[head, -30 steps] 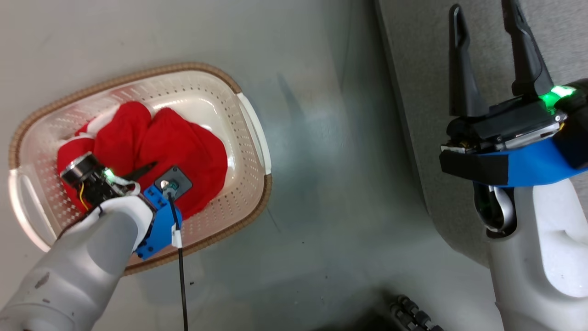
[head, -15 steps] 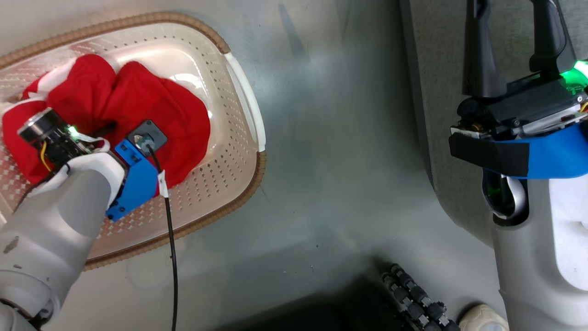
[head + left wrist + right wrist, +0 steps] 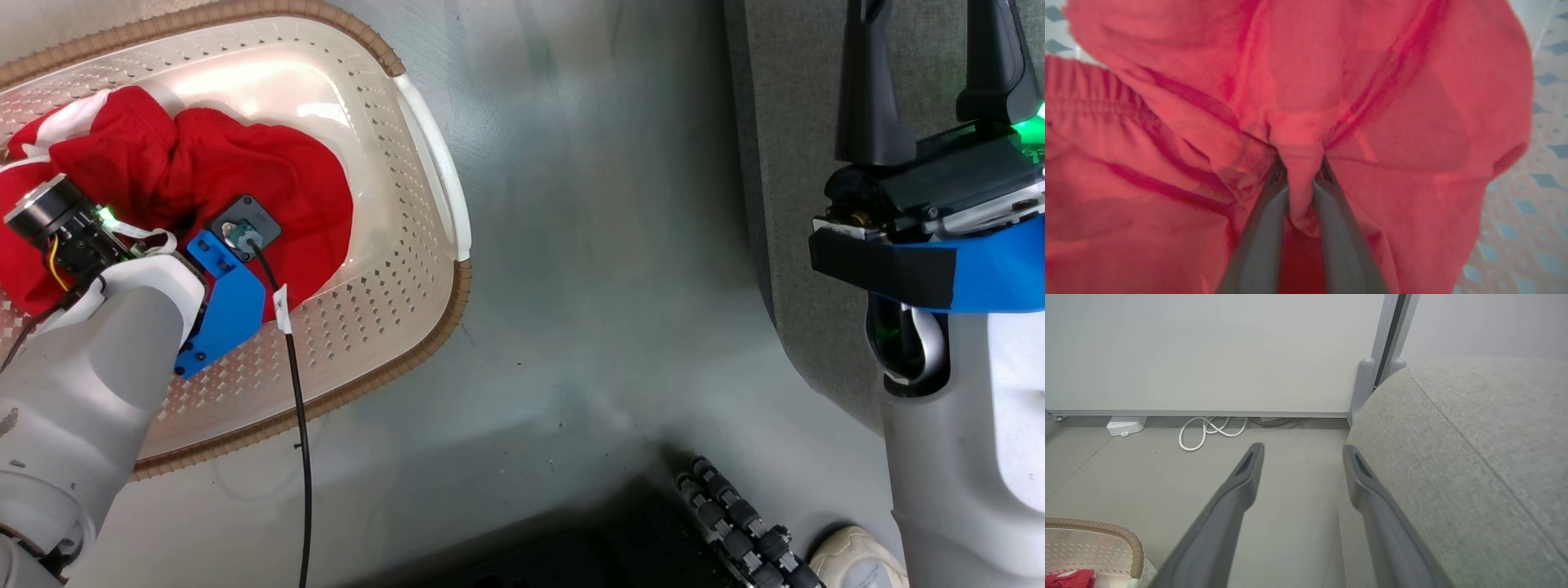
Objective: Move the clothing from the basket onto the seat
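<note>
Inside the basket point(image 3: 392, 269), the clothing point(image 3: 245, 171): one crumpled red heap, pushed toward the left and far part of the basket bottom, with a white strip at its far left edge. Not possible to tell two garments apart in this heap.

In the left wrist view, a narrow fold of the red cloth pinched between the two dark fingers point(image 3: 1257, 228) of the left end effector point(image 3: 1300, 175), so clenched on the clothing. In the head view, fingertips buried in the heap, blue bracket point(image 3: 229, 302) of the wrist above it, pale forearm point(image 3: 90, 384) coming from the near left corner. From the wrist, a black cable point(image 3: 303, 425) hanging across the near rim of the basket and over the floor point(image 3: 588, 245).

Right part of the basket bottom bare and perforated, white handle on the right side. Basket standing on the grey floor, well apart from the seat point(image 3: 784, 163) at the right.

Over the left edge of the seat, the right end effector point(image 3: 1302, 449), released, fingers spread wide apart and pointing far. Beyond it in the right wrist view: rounded grey corner of the seat on the right, pale wall panel point(image 3: 1208, 351) at the far side, coiled white cord point(image 3: 1208, 430) and small white box point(image 3: 1126, 425) on the floor at its foot.

At the near right in the head view, a black ribbed part point(image 3: 735, 531) and a pale rounded thing point(image 3: 857, 559), perhaps a shoe.
</note>
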{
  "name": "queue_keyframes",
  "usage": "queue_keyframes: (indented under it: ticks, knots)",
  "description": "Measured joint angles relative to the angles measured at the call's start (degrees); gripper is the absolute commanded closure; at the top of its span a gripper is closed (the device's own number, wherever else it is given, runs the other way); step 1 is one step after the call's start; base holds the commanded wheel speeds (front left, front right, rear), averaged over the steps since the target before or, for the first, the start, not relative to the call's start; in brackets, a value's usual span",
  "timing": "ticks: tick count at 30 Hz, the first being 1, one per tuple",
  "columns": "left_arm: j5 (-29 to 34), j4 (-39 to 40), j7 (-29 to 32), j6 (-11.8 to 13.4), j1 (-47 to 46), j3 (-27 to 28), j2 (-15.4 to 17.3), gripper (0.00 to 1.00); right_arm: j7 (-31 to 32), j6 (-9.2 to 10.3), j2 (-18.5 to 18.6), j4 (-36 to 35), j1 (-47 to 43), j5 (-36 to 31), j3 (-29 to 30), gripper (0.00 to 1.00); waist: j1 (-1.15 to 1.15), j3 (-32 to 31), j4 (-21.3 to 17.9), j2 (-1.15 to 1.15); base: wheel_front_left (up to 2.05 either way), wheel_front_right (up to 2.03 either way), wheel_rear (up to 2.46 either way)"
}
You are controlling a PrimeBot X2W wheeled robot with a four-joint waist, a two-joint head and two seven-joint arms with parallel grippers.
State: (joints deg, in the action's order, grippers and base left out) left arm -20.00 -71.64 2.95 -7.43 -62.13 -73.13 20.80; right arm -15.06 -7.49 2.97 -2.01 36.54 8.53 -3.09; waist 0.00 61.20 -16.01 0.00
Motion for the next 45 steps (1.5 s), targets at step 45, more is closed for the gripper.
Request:
queue_keyframes:
  ticks: [45]
  knots:
    - [-14.2,11.3,-17.9,0.0,7.9,2.4,-13.0,1.0,0.0,0.0,2.8,6.7,-12.4,-4.9,4.4,0.0,0.0,-29.3,11.9,0.01,0.0,0.0,0.0]
